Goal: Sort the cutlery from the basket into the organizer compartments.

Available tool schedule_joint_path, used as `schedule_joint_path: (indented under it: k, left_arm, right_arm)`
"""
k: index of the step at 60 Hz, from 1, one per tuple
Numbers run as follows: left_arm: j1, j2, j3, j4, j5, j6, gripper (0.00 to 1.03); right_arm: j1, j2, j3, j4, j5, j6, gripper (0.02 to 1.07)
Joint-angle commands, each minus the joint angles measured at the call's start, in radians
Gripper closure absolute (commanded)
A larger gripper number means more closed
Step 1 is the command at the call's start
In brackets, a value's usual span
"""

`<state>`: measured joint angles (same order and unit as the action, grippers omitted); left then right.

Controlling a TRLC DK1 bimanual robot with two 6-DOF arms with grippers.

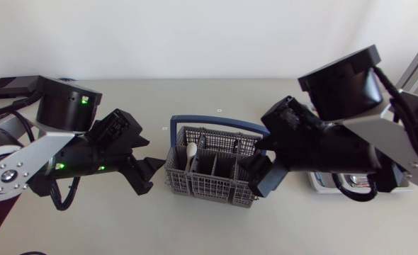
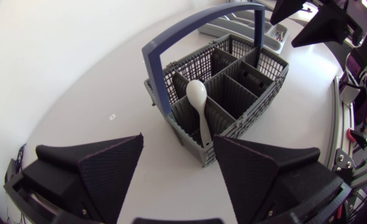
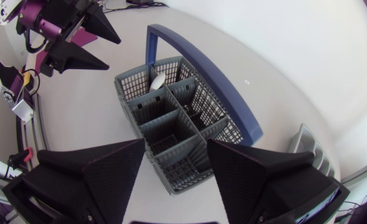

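Left claw [image 2: 178,140]: both black wedges are standing spread wide and pinching nothing. The grey basket [image 2: 249,118] is sitting on the table [image 2: 71,81] just ahead of it, with its blue handle [image 2: 171,50] arching over the top.

The white spoon [image 2: 198,99] is standing bowl-up in the basket compartment nearest this claw, close to the near corner. Neither finger is touching it.

Right claw [image 3: 176,143]: also spread and empty. It is hanging over the opposite end of the basket, and the compartments right under it are showing only bare mesh. Something dark is showing in one middle compartment; I cannot tell whether it is cutlery or shadow.

The organizer [image 3: 306,148] is lying beyond the basket, on the far side from the left claw and near the right arm. The head view is hiding most of it under that arm. A few metallic glints are showing inside, but I cannot tell which pieces or which compartments.

Judgement: the sorting is looking well advanced, since most basket cells are reading empty. At least the white spoon is waiting to go across. The left claw is sitting closest to it, but the next pick probably falls to the right claw.
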<state>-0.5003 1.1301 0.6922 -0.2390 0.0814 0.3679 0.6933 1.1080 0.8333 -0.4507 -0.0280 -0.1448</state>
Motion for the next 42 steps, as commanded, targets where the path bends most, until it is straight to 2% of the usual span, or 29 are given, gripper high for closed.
schedule_joint_path:
  k: [1, 14, 20, 28, 32, 42]
  left_arm:
    - [0.019, -0.013, -0.030, 0.010, 0.012, 0.016, 0.26]
    - [0.043, -0.013, -0.042, 0.015, 0.026, 0.016, 0.26]
    - [0.042, -0.023, -0.056, 0.020, 0.067, 0.016, 0.26]
    - [0.043, -0.020, -0.056, 0.030, 0.069, 0.016, 0.26]
    - [0.048, -0.010, -0.054, 0.035, 0.070, 0.019, 0.26]
    - [0.037, 0.014, -0.046, 0.041, 0.084, 0.017, 0.26]
  right_arm:
    - [0.041, 0.046, 0.032, 0.026, 0.008, 0.070, 0.34]
    - [0.117, 0.164, 0.092, 0.078, 0.014, 0.157, 0.34]
    - [0.123, 0.199, 0.105, 0.083, 0.016, 0.154, 0.34]
    - [0.112, 0.185, 0.076, 0.066, -0.003, 0.140, 0.35]
    - [0.101, 0.148, 0.038, 0.063, -0.029, 0.123, 0.45]
    - [0.091, 0.044, -0.046, 0.021, -0.072, 0.090, 0.62]
